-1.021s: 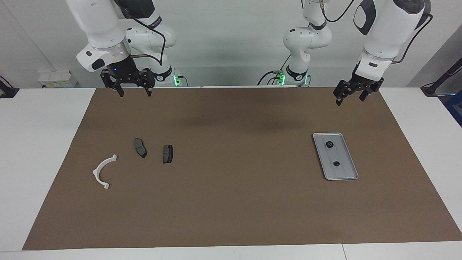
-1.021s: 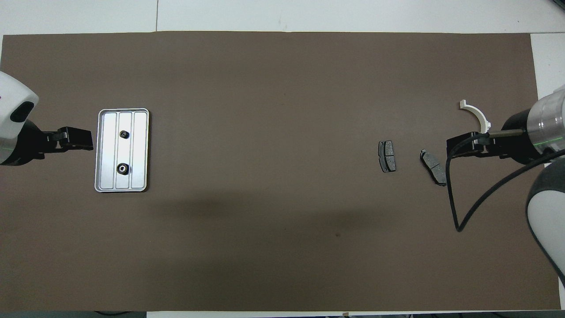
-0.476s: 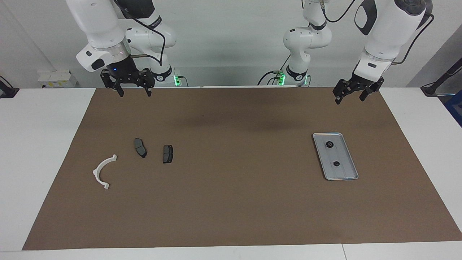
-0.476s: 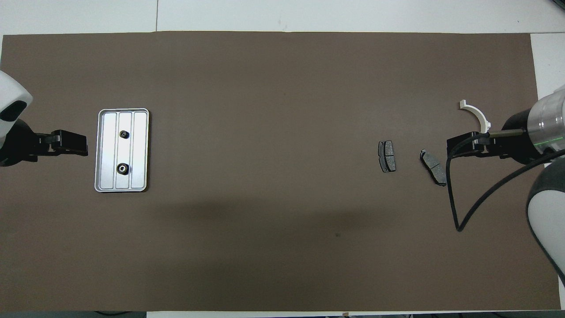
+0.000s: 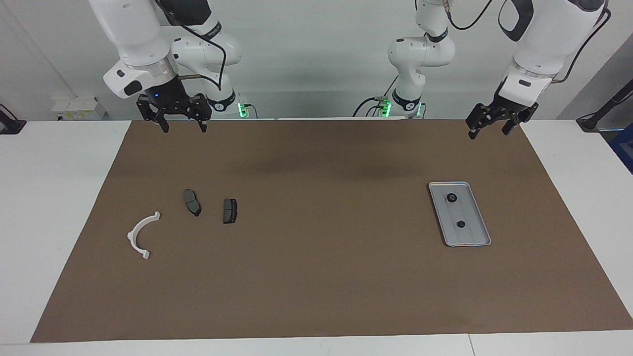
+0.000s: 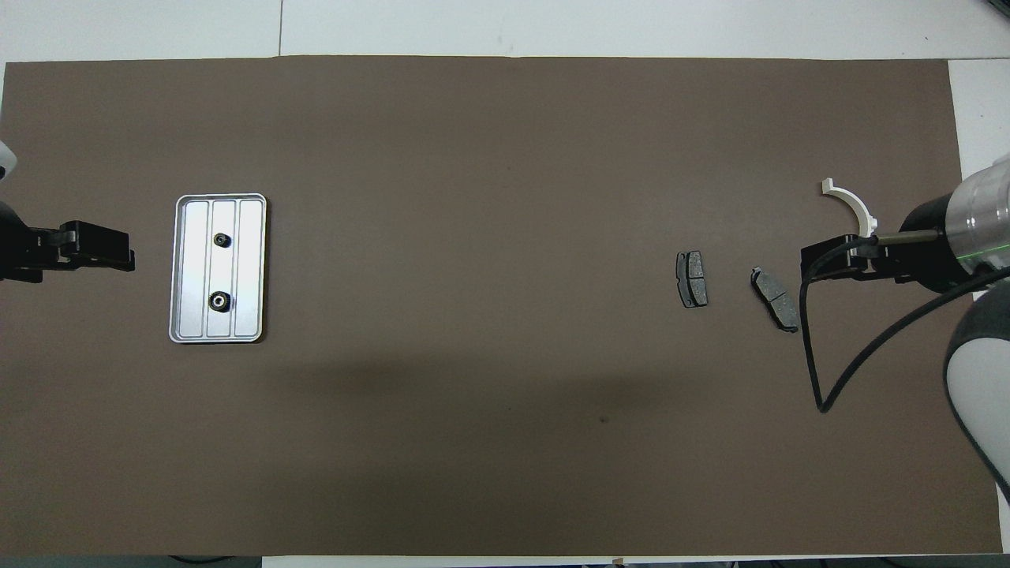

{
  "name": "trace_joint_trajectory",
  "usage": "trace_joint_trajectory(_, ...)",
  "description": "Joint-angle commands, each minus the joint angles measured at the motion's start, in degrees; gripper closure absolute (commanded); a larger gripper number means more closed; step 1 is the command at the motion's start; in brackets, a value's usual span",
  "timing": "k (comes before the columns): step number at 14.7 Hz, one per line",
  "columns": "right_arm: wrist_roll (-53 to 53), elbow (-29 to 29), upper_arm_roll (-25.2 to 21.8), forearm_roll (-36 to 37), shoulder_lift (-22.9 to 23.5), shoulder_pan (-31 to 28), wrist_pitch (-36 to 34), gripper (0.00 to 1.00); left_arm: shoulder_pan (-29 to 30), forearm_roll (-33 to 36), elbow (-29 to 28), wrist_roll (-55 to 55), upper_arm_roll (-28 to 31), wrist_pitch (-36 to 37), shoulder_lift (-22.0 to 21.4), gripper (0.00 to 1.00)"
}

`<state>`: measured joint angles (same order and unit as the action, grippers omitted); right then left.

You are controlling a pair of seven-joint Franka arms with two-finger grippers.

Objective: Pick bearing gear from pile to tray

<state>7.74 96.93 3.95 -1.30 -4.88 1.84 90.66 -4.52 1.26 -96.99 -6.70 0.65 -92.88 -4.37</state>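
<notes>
The left gripper (image 5: 488, 129) is held in the air over the brown mat (image 5: 321, 277) at the left arm's end of the table, above the middle of the mat's depth. Its fingers are spread apart and nothing is held between them. In the overhead view the same gripper (image 6: 99, 246) is seen beside the tray, clear of it.

The right gripper (image 5: 181, 126) is raised over the mat at the right arm's end, also above the middle of its depth. Its fingers are likewise parted, and nothing is gripped.

The tray (image 5: 474, 240), a shallow silver-grey rectangle with rounded corners and a ribbed floor, is laid flat on the mat toward the left arm's end. Two small black round pieces are found inside it: one (image 5: 451, 198) in the half nearer the robots, the other (image 5: 461, 224) in the half farther from them. The two are set well apart along the tray's middle strip.

What is left of the pile is scattered toward the right arm's end. Two dark grey pads (image 5: 192, 201) (image 5: 230, 210) are laid near each other, not touching. A white arc bracket (image 5: 140, 235) is placed beside them, farther from the robots and closer to the table's end.
</notes>
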Motion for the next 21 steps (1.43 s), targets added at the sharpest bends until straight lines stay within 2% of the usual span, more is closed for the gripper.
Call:
trace_joint_trajectory(1,0.61,0.36,0.36,-0.89,-0.83,-0.87,0.04,0.00,-0.49,-0.55,1.98,1.25,0.66,1.82,0.51,0.00)
trace_joint_trajectory(21,0.61,0.36,0.36,-0.89,-0.83,-0.96,0.04,0.00,-3.04,-0.55,1.98,1.34,1.37,3.84,0.06,0.00)
